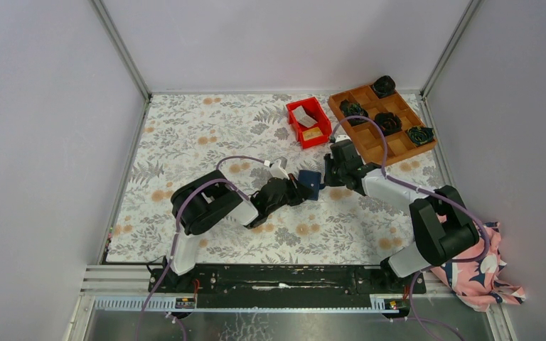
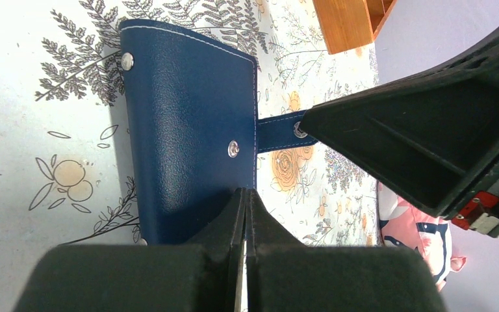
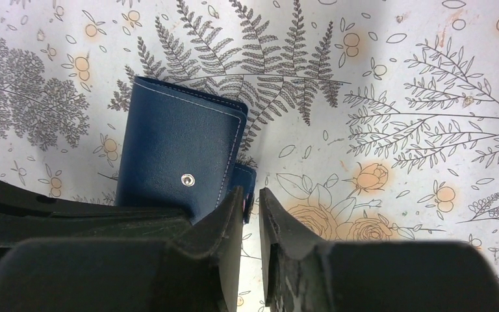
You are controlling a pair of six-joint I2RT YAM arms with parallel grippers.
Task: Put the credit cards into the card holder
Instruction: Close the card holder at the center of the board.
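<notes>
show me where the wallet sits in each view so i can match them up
top external: wallet mid-table, just below the red bin.
left wrist: wallet large, left of centre.
right wrist: wallet left of centre.
shared landmark: the fern-print cloth lies under it in all three views; the silver snap on its cover also shows in the right wrist view.

The card holder (image 2: 188, 130) looks like navy leather or imitation leather, finely grained with a dull sheen, edged in pale thread and set with small shiny metal snaps (image 2: 233, 149). The left gripper (image 2: 245, 195) and right gripper (image 3: 252, 205) look like matt black plastic, faintly rough. The table (image 3: 396, 97) wears a flat, matt printed covering, the red bin (image 1: 308, 122) is glossy plastic, and the tray (image 1: 384, 124) is smooth wood.
</notes>
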